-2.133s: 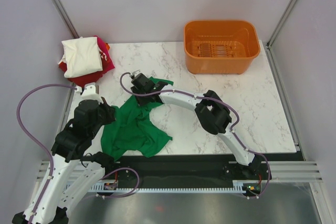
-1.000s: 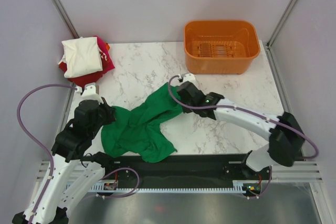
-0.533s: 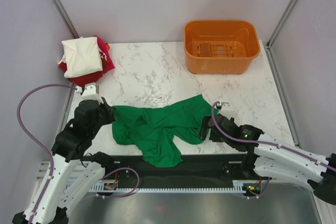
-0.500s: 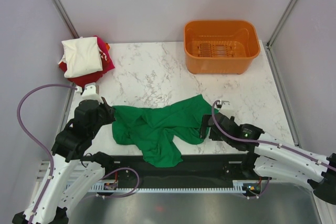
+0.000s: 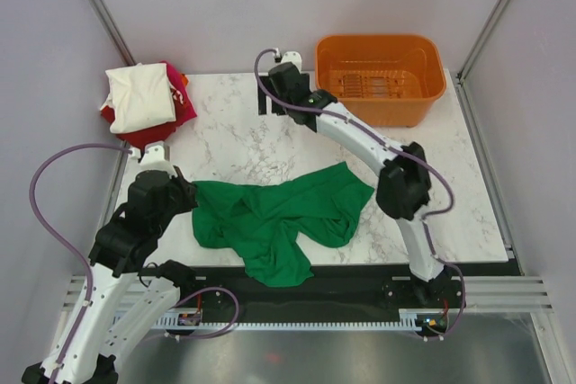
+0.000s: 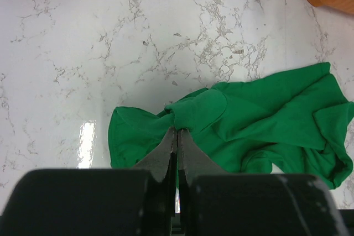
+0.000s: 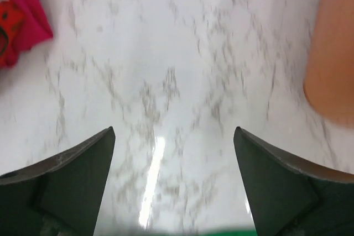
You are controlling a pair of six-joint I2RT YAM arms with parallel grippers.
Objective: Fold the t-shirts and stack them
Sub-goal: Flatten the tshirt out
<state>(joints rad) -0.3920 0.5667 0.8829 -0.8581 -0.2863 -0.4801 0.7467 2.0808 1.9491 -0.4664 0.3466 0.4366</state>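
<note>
The left gripper [image 6: 177,132] is pinching a bunched fold of the green t-shirt [image 6: 260,120], its fingers pressed together on the cloth. The rest of the shirt is lying crumpled on the marble table [image 6: 138,37] ahead and to the right of it, with one flap hanging over the near edge. Beyond this gripper, bare marble is stretching away. The folded stack [image 5: 144,103], cream-white on top of red and orange, is sitting far ahead and to its left, overhanging the table's far left corner. The right gripper [image 7: 174,134] is hovering with its fingers spread wide and nothing between them, over bare marble well apart from the green t-shirt. The folded stack is showing off to its left, the orange basket [image 7: 332,53] is looming blurred close on its right, and open tabletop is lying between them.
</note>
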